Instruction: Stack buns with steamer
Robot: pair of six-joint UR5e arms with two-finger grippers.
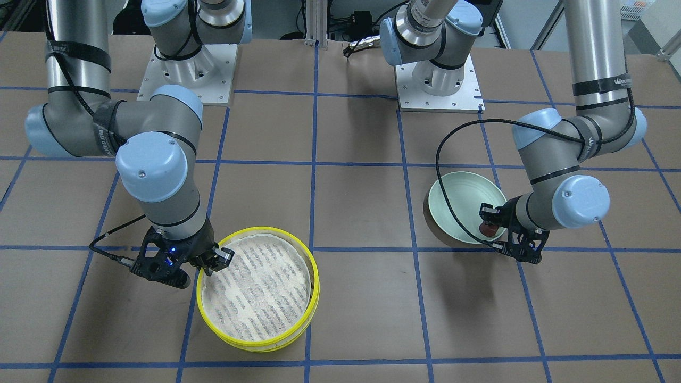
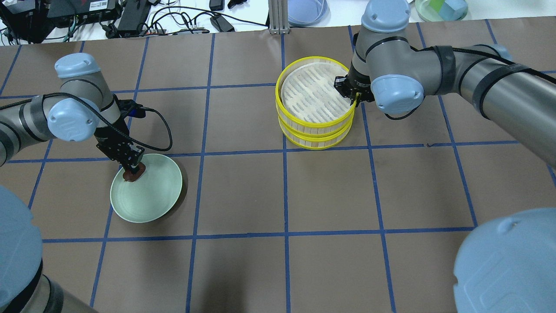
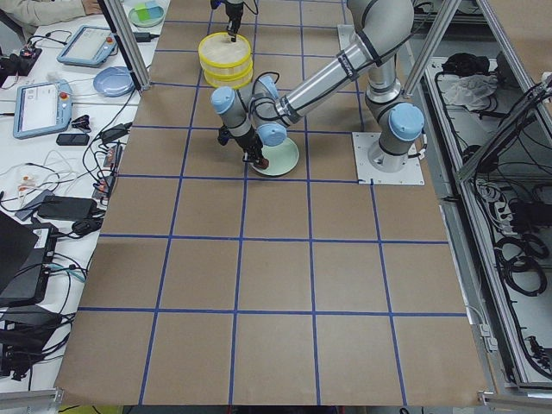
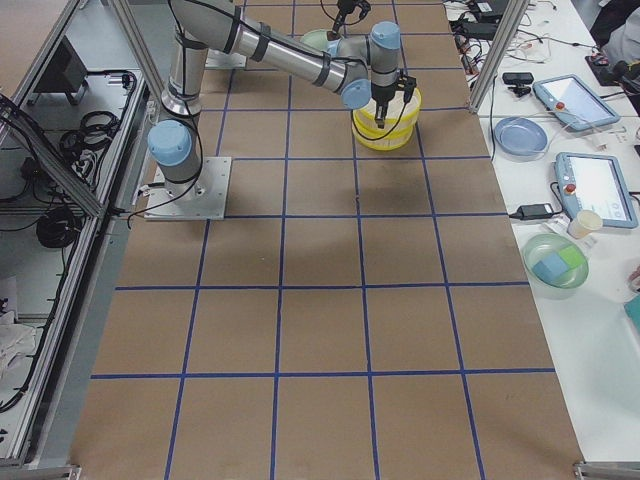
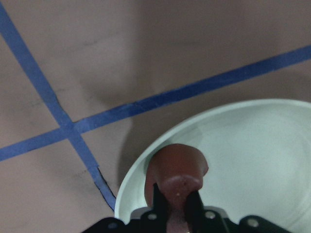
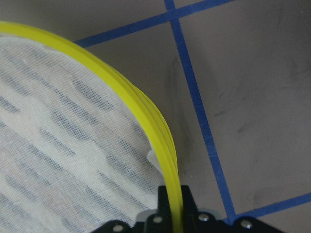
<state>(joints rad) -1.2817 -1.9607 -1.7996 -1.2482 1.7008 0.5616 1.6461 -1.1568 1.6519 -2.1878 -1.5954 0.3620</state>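
Two yellow-rimmed steamer trays stand stacked; the upper tray (image 2: pixel 314 125) sits on the lower tray (image 2: pixel 316 142), and its cloth lining (image 1: pixel 255 290) is bare. My right gripper (image 2: pixel 349 93) is shut on the upper tray's yellow rim (image 6: pixel 146 116), one finger inside and one outside. My left gripper (image 2: pixel 134 170) is shut on the reddish-brown bun (image 5: pixel 176 170) over the near edge of the mint-green plate (image 2: pixel 150 195). I cannot tell whether the bun touches the plate. The cream-white bun is hidden or out of view.
The table is brown paper with blue tape grid lines (image 2: pixel 284 195). The plate (image 1: pixel 463 205) and the steamer stack (image 1: pixel 314 276) are about two grid squares apart. Side tables with tablets, bowls and cables lie beyond the table's edge (image 4: pixel 560 260).
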